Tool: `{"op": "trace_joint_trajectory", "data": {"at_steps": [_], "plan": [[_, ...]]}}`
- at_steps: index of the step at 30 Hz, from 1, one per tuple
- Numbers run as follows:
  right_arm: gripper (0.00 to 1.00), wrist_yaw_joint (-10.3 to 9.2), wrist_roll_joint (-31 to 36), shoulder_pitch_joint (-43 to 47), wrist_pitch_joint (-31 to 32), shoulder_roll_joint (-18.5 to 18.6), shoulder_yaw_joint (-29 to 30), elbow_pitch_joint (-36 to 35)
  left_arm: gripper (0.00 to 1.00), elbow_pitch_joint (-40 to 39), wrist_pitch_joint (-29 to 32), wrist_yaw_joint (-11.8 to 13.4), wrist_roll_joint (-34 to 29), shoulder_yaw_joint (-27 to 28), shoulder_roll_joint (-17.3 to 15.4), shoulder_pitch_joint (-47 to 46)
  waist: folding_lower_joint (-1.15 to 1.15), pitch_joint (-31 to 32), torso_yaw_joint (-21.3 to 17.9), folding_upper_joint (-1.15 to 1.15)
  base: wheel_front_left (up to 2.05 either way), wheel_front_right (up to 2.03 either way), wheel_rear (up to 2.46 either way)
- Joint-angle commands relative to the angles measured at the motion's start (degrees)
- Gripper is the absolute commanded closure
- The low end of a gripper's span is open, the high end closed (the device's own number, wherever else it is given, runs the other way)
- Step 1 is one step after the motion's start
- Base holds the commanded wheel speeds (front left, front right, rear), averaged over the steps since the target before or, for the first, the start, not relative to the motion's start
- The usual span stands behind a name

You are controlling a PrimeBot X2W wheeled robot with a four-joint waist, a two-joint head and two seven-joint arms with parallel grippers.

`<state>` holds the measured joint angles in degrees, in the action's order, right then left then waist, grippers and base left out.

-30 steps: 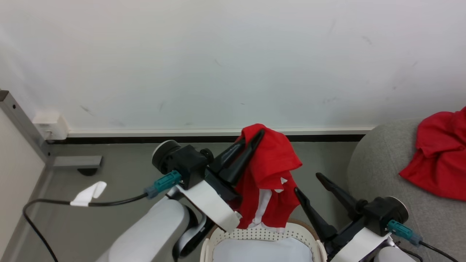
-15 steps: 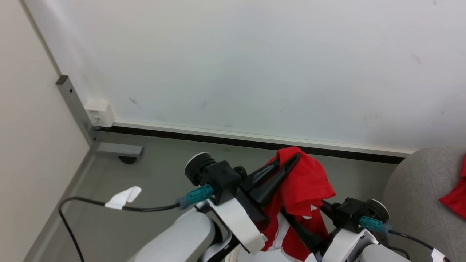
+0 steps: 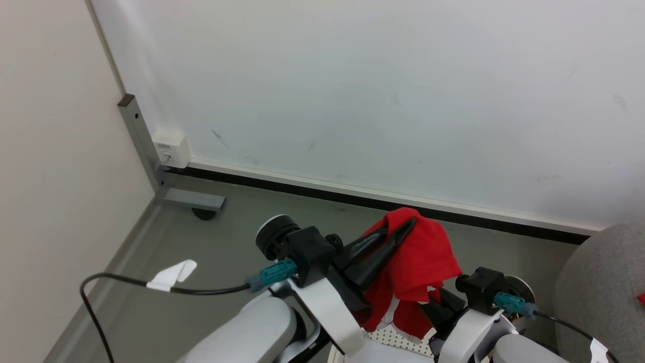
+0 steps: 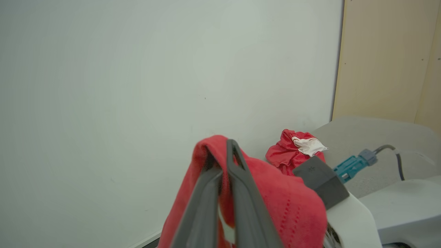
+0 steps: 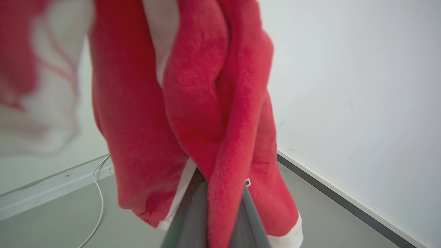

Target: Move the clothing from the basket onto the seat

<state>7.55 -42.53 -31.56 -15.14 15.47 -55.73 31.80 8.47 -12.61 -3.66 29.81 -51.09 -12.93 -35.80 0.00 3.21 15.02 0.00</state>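
Observed: left claw (image 3: 403,226) clamped on the clothing (image 3: 423,257), which hangs over the basket (image 3: 398,340). Further right, right claw (image 5: 222,179) pinched onto a lower fold. At far right, the seat (image 3: 599,282) carries another red garment (image 4: 293,153).

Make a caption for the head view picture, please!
Left gripper and right gripper pinch a red shirt over the white basket, near the grey sofa.
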Motion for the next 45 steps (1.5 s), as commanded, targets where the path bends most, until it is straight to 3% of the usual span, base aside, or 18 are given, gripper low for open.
{"op": "trace_joint_trajectory", "data": {"at_steps": [1,10,20,22,23,36,45], "plan": [[1.0,-0.13,0.27,-0.41,0.01,-0.07,0.26,-0.11,1.0,-0.09,-0.01,0.16,0.34,0.17,-0.28,0.55,0.0,-0.09,-0.23,0.0,0.0,0.0,0.0],[1.0,-0.13,0.51,-0.07,0.01,1.11,2.5,-1.41,1.0,0.77,-0.73,0.64,0.79,0.58,-0.64,0.93,0.0,-0.12,-1.52,0.0,0.0,0.0,0.0],[1.0,-0.13,1.22,1.33,0.01,2.08,11.31,-4.11,0.98,1.06,-1.6,0.87,0.29,0.21,-0.85,2.32,0.0,-0.83,-4.2,0.0,0.0,0.0,0.0],[1.0,-0.13,1.49,1.67,0.01,2.11,13.38,-4.84,0.39,1.19,-1.64,0.81,0.23,-0.03,-0.73,2.85,0.0,-0.98,-5.0,0.0,0.0,0.0,0.0],[1.0,-0.13,1.7,1.84,0.01,2.09,14.33,-5.17,0.0,1.28,-1.74,0.7,0.23,-0.14,-0.72,3.09,0.0,-1.08,-5.48,0.0,0.0,0.0,0.0],[1.0,-0.13,6.29,5.95,0.01,1.82,28.6,-10.58,0.0,3.72,-2.4,0.43,0.94,-0.24,-0.75,6.33,0.0,-2.77,-14.51,0.0,0.0,0.0,0.0],[1.0,-0.13,8.96,8.73,0.0,2.97,33.52,-14.13,0.0,5.3,-2.57,0.21,-0.27,0.63,-0.19,6.45,0.0,-4.61,-23.5,0.0,0.0,0.0,0.0]]}}
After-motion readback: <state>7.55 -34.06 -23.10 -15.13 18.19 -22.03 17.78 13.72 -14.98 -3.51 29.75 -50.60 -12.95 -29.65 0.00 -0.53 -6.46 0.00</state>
